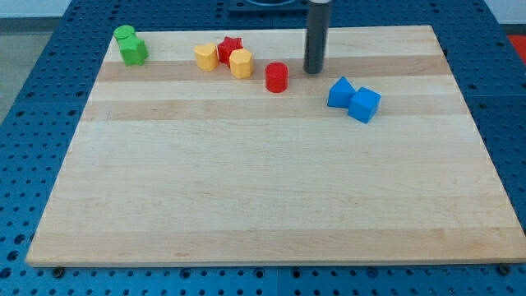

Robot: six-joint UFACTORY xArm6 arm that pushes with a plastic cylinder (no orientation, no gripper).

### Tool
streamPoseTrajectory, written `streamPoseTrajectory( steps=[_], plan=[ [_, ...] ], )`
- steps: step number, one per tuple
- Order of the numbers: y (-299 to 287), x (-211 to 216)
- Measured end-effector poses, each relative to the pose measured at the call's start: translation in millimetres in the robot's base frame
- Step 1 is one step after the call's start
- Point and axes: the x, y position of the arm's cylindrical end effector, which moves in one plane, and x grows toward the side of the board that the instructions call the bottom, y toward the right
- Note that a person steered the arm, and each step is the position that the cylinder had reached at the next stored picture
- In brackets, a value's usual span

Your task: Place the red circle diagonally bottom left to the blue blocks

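You had a pale wooden board (271,197) in front of you — planks laid side by side, the grain running across, a smooth matt finish with only a soft sheen. Under it sat a blue perforated base (25,164), looking like painted metal. The red circle (277,77) looked like moulded plastic, smooth and slightly glossy, and so did the two blue blocks (354,99), the green blocks (130,45), the yellow blocks (223,59) and the red star (231,47). The rod above my tip (313,71) was dark and smooth — faint highlights ran down it.
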Motion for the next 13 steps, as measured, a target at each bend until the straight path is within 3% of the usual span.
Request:
streamPoseTrajectory(
  steps=[1, 3, 5, 9, 13],
  plan=[
    [-49, 11],
    [-81, 57],
    [-131, 62],
    [-73, 132],
    [-19, 164]
  ],
)
